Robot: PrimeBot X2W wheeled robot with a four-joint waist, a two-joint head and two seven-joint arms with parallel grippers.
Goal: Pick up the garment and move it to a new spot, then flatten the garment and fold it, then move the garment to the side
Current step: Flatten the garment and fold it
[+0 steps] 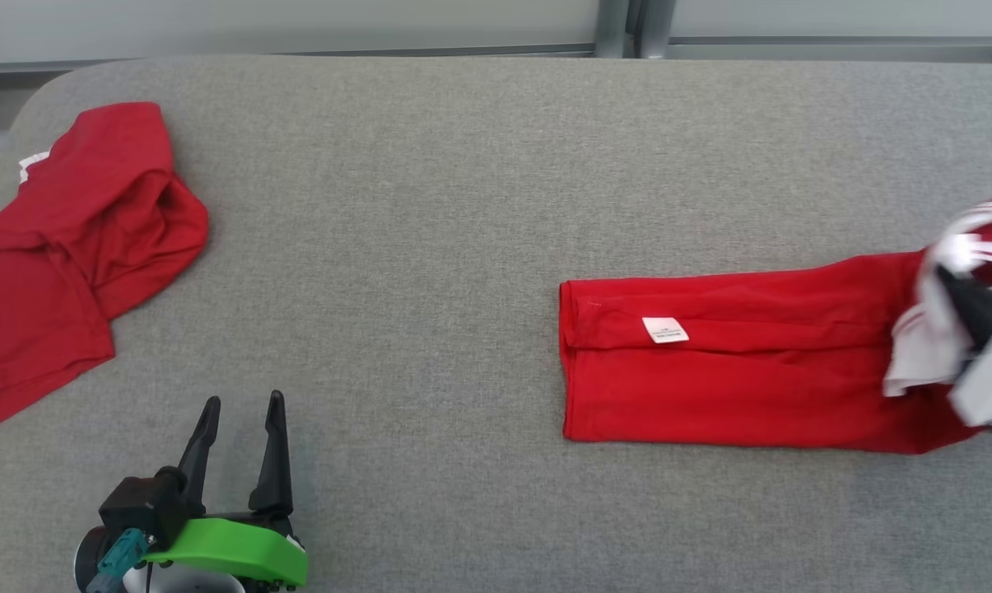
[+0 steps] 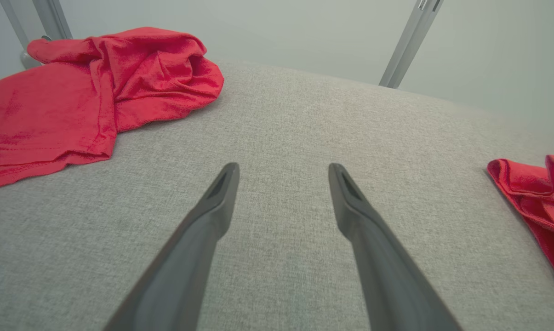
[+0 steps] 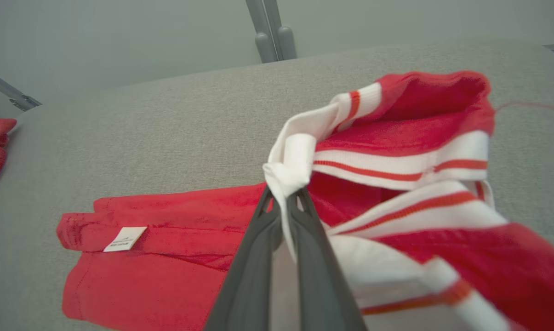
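The garment (image 1: 734, 379) lies in a long red fold on the right half of the grey table, its small white label (image 1: 665, 329) facing up. Its white-and-red striped trim (image 3: 396, 156) is bunched and lifted at the far right end. My right gripper (image 1: 948, 280) is shut on a white fold of that trim, and in the right wrist view the cloth is pinched between the tips of the right gripper (image 3: 283, 195). My left gripper (image 1: 243, 401) rests open at the lower left, far from the garment. In the left wrist view, nothing but bare table lies between the fingers of the left gripper (image 2: 283, 168).
A second red cloth (image 1: 76, 247) lies crumpled at the table's left edge, hanging partly over it. The grey fabric table (image 1: 463, 206) stretches wide between the two cloths. Metal frame posts (image 1: 627, 25) stand behind the far edge.
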